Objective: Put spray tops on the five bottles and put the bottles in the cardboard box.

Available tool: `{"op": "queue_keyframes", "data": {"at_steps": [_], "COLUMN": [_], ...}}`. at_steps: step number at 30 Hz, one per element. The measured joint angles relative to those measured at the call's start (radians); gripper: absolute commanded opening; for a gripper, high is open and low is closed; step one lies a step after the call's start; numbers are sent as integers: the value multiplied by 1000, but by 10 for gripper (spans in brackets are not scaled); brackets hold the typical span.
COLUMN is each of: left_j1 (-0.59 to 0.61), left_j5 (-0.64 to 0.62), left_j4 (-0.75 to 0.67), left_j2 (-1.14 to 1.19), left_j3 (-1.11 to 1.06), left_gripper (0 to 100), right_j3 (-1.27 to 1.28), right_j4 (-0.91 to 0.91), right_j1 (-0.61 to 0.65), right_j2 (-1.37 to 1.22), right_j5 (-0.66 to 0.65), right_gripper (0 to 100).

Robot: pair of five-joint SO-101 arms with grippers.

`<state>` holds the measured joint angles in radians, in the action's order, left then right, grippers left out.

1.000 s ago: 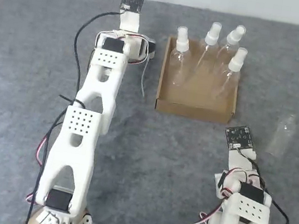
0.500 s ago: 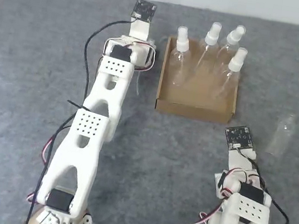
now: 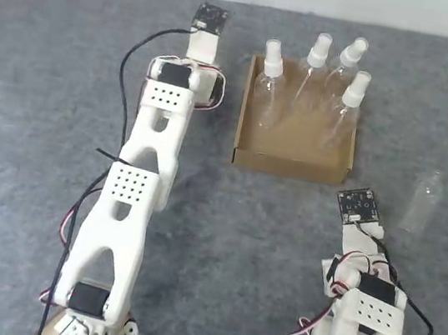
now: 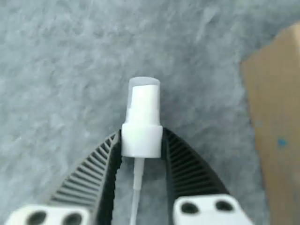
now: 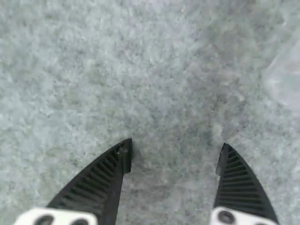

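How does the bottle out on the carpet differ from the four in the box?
The loose bottle is uncapped; the four boxed bottles each carry a white spray top. The loose bottle is outside the cardboard box, on the grey carpet beside it; the boxed bottles are inside. All are clear.

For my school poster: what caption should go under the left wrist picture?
The left gripper pinches a white spray top over grey carpet, near the cardboard box.

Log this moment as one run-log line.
left claw: shut on white plastic spray top | right claw: open over grey carpet | brown cardboard box: four topped clear bottles inside | fifth clear bottle: topless, outside box
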<state>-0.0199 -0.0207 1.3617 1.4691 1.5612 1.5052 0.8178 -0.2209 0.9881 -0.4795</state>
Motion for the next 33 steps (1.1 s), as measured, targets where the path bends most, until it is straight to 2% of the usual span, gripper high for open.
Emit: {"op": "queue_keyframes", "data": {"at_steps": [8,14,20,28,33], "left_j1": [26,80,74,64,15], "left_j5": [5,0,11,77,92], "left_j4": [327,358,359,354,233], "left_j2": [-63,-169,-379,-795,-1074], "left_j3": [60,-43,-477,-1071,-1479], "left_gripper": [12,12,12,12,12], "right_j3": [0,0,0,0,0], "right_j4": [0,0,0,0,0], "right_j1": [0,0,0,0,0], "right_j2": [0,0,0,0,0], "right_j5": [0,0,0,0,0], "right_gripper": [248,248,248,248,248]}}
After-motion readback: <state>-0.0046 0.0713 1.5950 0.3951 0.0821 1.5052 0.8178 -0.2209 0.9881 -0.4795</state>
